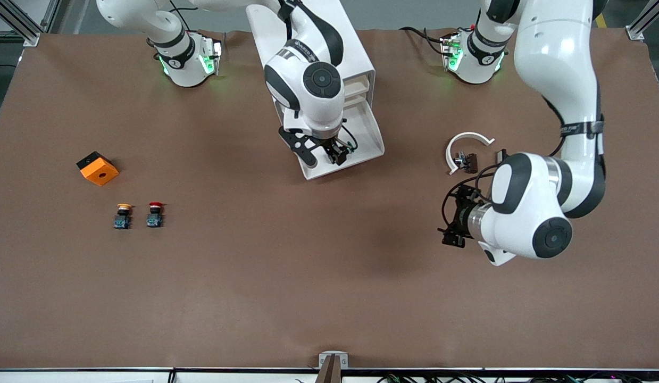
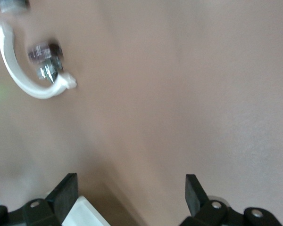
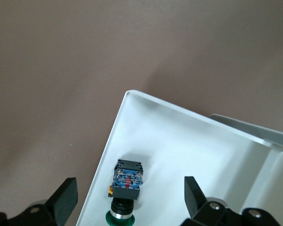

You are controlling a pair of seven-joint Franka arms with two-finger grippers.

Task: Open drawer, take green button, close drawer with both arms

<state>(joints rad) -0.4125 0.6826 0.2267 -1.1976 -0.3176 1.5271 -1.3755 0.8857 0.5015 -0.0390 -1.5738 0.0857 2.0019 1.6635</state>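
The white cabinet (image 1: 356, 53) stands at the robots' edge of the table, and its lowest drawer (image 1: 374, 143) is pulled out toward the front camera. The green-capped button (image 3: 126, 186) lies on its side in the drawer (image 3: 179, 141), near a corner; in the front view its cap shows just to the right of the right hand's fingers. My right gripper (image 1: 334, 155) hovers over the open drawer, open, its fingers either side of the button (image 3: 129, 195) and above it. My left gripper (image 1: 450, 218) is open and empty (image 2: 131, 188) over bare table toward the left arm's end.
A white C-shaped ring (image 1: 467, 143) with a small dark metal part (image 1: 466, 161) lies next to the left gripper, also seen in the left wrist view (image 2: 23, 75). An orange block (image 1: 98, 168), a yellow-capped button (image 1: 123, 215) and a red-capped button (image 1: 155, 214) sit toward the right arm's end.
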